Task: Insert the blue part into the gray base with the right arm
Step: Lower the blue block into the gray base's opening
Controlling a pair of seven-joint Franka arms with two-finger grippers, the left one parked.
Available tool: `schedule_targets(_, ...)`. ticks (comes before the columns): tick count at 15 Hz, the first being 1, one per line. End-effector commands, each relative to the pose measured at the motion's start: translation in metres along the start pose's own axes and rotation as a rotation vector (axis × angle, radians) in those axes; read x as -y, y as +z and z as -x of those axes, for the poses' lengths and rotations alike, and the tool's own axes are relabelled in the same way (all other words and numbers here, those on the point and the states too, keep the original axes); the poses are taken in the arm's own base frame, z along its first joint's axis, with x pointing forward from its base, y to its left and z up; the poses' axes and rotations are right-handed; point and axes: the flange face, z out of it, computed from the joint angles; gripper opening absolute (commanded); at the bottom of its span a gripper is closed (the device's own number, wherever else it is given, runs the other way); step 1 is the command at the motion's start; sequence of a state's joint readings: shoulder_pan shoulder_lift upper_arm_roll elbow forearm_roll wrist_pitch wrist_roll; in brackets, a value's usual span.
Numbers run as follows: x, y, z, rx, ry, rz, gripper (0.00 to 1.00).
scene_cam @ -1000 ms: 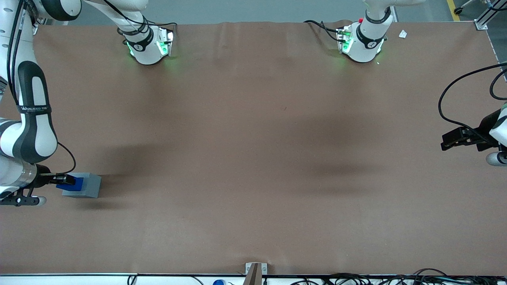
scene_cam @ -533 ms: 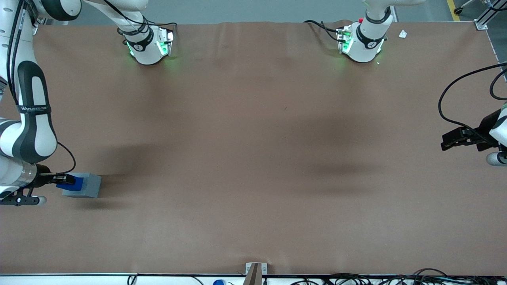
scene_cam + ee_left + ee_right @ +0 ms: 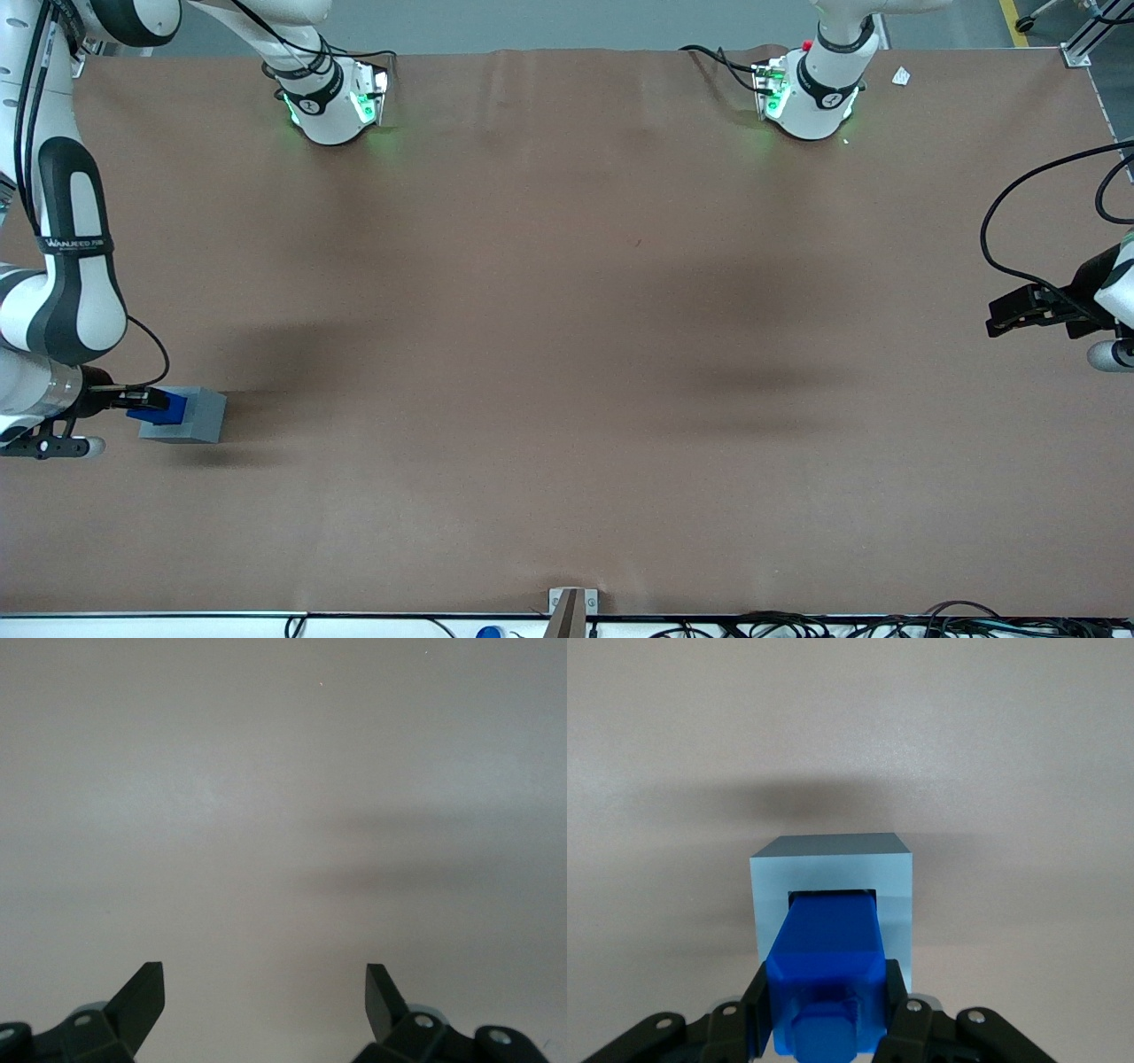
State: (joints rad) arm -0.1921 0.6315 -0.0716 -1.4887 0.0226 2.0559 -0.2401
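Note:
The gray base [image 3: 190,416] stands on the brown table at the working arm's end. My right gripper [image 3: 146,400] hangs just over it, shut on the blue part [image 3: 168,408]. In the right wrist view the blue part [image 3: 828,970] sits between the black fingers [image 3: 899,1001], its stub facing the camera. Its leading end reaches into the square recess of the gray base [image 3: 833,881]. The gripper [image 3: 826,1010] holds it on both sides.
The brown table cover [image 3: 567,354] spreads wide around the base. Two arm pedestals [image 3: 332,102] with green lights stand at the edge farthest from the front camera. Cables [image 3: 797,625] run along the near edge, by a small metal bracket [image 3: 571,602].
The blue part and the gripper have shifted slightly toward the gray base, with the arm's elbow at about the same height. The base stays put.

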Motion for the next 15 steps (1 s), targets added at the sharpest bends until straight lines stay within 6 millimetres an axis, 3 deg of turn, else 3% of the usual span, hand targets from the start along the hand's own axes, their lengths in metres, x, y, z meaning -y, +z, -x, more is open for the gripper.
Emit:
schedule_targets(1, -0.0018, -0.0007, 0.0057, 0.006, -0.012, -0.011, 0.0)
schedule_targets(7, -0.0009, 0.0024, 0.0044, 0.004, -0.012, -0.01, 0.04)
schedule_targets(9, 0.0002, 0.0026, 0.0045, 0.007, -0.015, -0.011, 0.16)
schedule_targets(10, 0.0012, 0.0019, 0.0039, 0.006, -0.015, -0.01, 0.27)
schedule_targets(12, 0.0011, 0.0012, 0.0036, 0.005, -0.014, -0.009, 0.65)
schedule_targets(13, 0.0021, 0.0004, 0.003, 0.003, -0.016, -0.008, 0.78)
schedule_targets(15, 0.002, -0.0012, 0.0029, 0.002, -0.014, -0.008, 0.83)
